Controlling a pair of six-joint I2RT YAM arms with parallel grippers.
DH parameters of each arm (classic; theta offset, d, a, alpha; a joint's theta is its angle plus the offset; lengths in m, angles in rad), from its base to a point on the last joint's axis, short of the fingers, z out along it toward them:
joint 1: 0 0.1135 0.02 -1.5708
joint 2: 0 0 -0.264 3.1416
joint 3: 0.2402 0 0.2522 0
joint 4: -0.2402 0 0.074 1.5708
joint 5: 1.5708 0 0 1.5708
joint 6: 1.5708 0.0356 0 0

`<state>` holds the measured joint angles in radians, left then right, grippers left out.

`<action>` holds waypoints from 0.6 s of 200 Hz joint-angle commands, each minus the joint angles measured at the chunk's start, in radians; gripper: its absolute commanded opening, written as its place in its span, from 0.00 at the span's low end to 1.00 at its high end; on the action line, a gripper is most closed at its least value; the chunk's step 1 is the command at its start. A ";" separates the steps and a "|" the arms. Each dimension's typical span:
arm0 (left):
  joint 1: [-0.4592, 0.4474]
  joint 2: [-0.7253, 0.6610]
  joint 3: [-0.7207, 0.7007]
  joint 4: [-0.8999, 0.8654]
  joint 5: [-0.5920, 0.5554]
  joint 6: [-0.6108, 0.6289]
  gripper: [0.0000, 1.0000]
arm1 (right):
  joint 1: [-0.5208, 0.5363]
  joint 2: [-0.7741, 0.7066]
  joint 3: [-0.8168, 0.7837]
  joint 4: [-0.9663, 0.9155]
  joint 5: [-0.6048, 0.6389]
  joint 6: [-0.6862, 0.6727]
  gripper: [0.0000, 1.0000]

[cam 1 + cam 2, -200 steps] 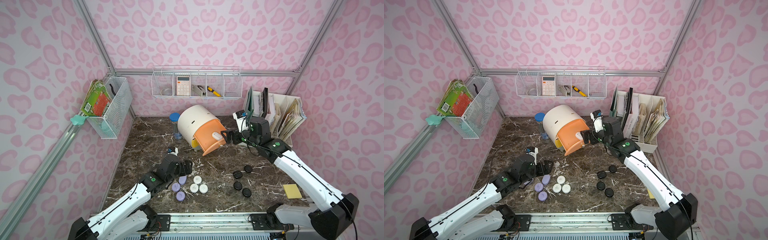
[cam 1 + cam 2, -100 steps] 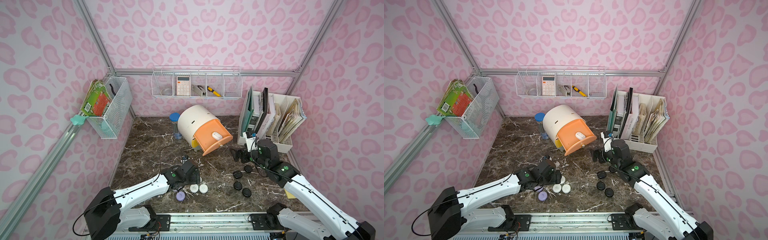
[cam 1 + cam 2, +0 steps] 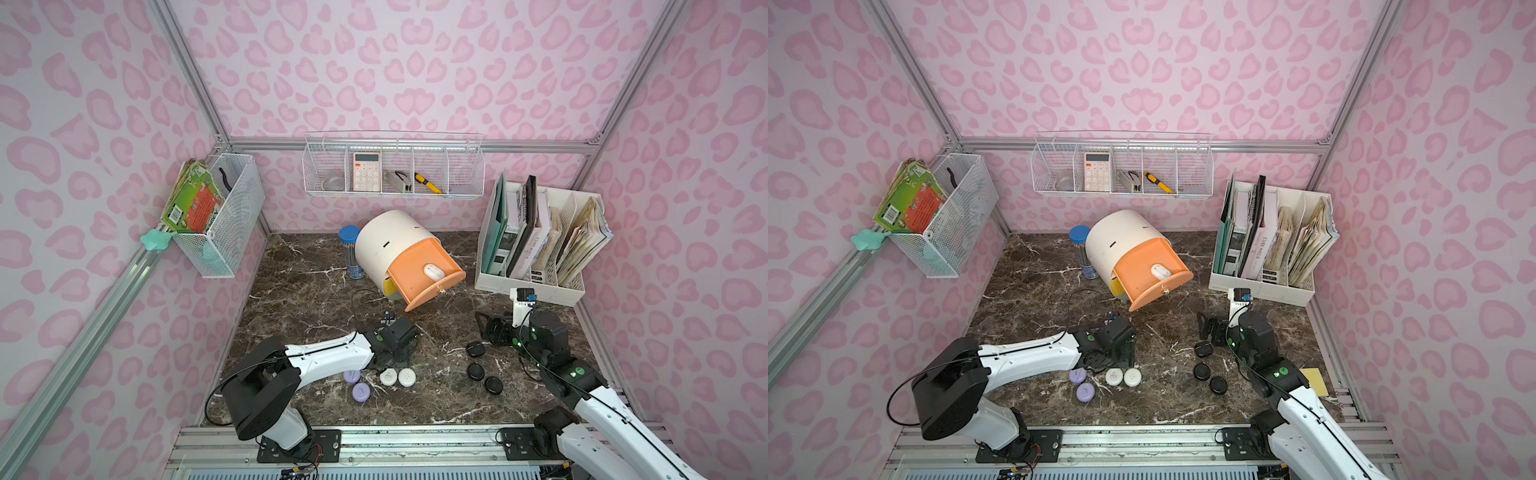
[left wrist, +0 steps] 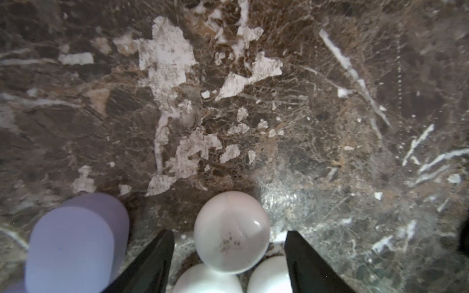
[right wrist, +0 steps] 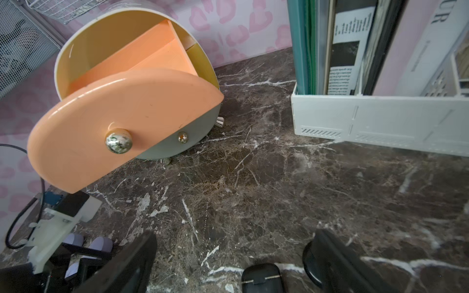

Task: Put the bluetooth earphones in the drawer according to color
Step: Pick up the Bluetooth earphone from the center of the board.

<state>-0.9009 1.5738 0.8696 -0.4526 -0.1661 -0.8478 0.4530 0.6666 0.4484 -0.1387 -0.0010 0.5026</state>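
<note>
The left arm stretches low, left gripper half-open astride one of three white cases, apparently ungripped; right gripper gapes empty over four black cases.

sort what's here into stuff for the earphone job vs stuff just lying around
For the job: white cases, lilac cases, black cases, cabinet, peach drawer with a white case inside.
Lying about: file rack, wire baskets, calculator, blue-capped jar, sticky note.

A white case lies in the pulled-out peach drawer; nearer, four lilac cases, three white cases and four black cases rest on the surface.
</note>
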 commanded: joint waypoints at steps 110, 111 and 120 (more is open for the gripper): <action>-0.019 0.132 0.046 -0.092 -0.076 -0.028 0.40 | -0.004 -0.049 -0.056 0.052 -0.048 0.052 0.98; -0.019 0.130 0.046 -0.093 -0.078 -0.028 0.40 | -0.004 -0.050 -0.056 0.052 -0.050 0.053 0.98; -0.019 0.115 0.052 -0.111 -0.091 -0.025 0.40 | -0.005 -0.050 -0.057 0.053 -0.056 0.056 0.98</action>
<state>-0.9234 1.6939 0.9249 -0.5030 -0.2379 -0.8799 0.4477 0.6193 0.3935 -0.1074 -0.0383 0.5491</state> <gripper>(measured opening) 0.497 0.981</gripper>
